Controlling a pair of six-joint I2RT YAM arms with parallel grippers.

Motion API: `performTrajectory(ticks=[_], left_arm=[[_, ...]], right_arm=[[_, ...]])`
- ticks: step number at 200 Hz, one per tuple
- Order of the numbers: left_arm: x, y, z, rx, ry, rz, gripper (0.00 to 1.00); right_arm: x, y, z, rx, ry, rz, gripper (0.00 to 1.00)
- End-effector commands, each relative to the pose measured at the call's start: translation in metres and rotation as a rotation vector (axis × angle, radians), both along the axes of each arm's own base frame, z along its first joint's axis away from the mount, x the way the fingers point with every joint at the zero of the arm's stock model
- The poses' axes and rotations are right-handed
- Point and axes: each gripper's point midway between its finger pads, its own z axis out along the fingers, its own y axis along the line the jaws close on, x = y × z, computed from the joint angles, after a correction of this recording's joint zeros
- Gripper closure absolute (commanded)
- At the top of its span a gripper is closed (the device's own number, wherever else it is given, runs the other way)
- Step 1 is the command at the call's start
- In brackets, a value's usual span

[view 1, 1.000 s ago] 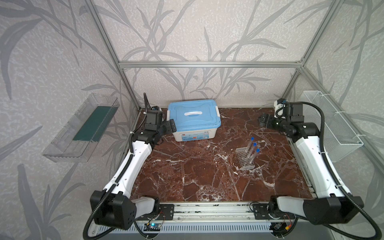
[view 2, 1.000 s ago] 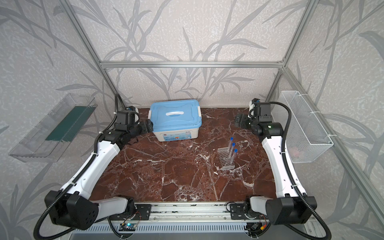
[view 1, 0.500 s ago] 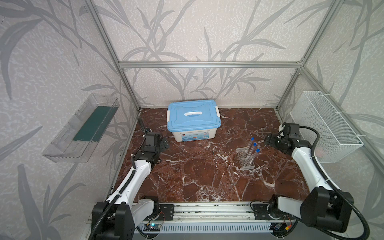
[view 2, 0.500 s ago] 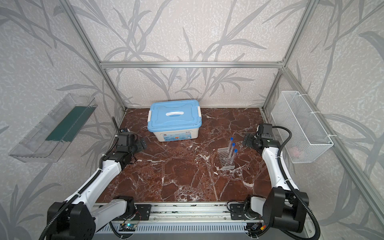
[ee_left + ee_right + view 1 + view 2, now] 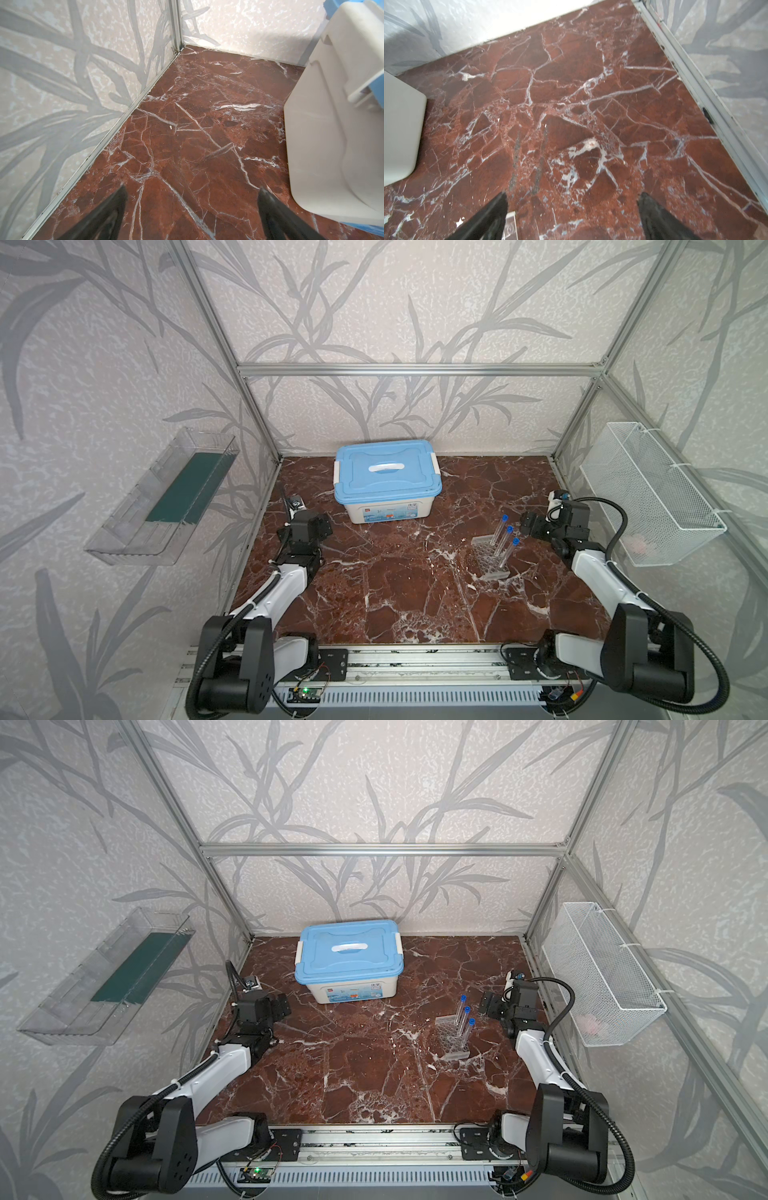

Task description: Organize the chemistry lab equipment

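Okay, we see left end effector (image 5: 192,188) spread apart, empty, beside the lidded white bin (image 5: 390,512); right end effector (image 5: 572,194) also apart, empty, near the clear holed rack (image 5: 490,560), which stands on the desk (image 5: 395,593) right of centre with three blue-capped tubes (image 5: 503,537) leaning in it.

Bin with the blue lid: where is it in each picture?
Top view: bin at the back, left of centre.
Top view: bin in the same spot.
Left wrist: bin, white wall filling one edge.
Right wrist: bin, white corner at one edge.
Shared landmark: red marble table.
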Motion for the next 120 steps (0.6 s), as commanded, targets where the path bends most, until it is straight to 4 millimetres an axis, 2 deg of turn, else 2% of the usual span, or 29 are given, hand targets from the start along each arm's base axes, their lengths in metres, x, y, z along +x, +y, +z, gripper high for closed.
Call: performTrajectory(ticks=[1,27,44,64,86,120], left_arm=[[0.010,0.006,0.008,0.066,-0.067,0.005,0.01],[0.023,0.002,0.005,0.068,-0.094,-0.038,0.01],[0.027,0.001,-0.007,0.055,-0.078,-0.050,0.01],[0.030,0.002,-0.020,0.032,-0.077,-0.069,0.01],[0.035,0.002,-0.020,0.034,-0.088,-0.083,0.01],[0.039,-0.004,-0.032,0.021,-0.106,-0.136,0.01]], right_arm=[[0.014,0.005,0.005,-0.004,-0.092,0.040,0.04],[0.024,0.021,-0.004,-0.037,-0.133,0.099,0.03],[0.026,0.029,-0.013,-0.073,-0.147,0.123,0.02],[0.029,0.031,-0.018,-0.087,-0.174,0.124,0.02],[0.033,0.034,-0.023,-0.098,-0.192,0.133,0.02],[0.033,0.035,-0.028,-0.105,-0.201,0.137,0.02]])
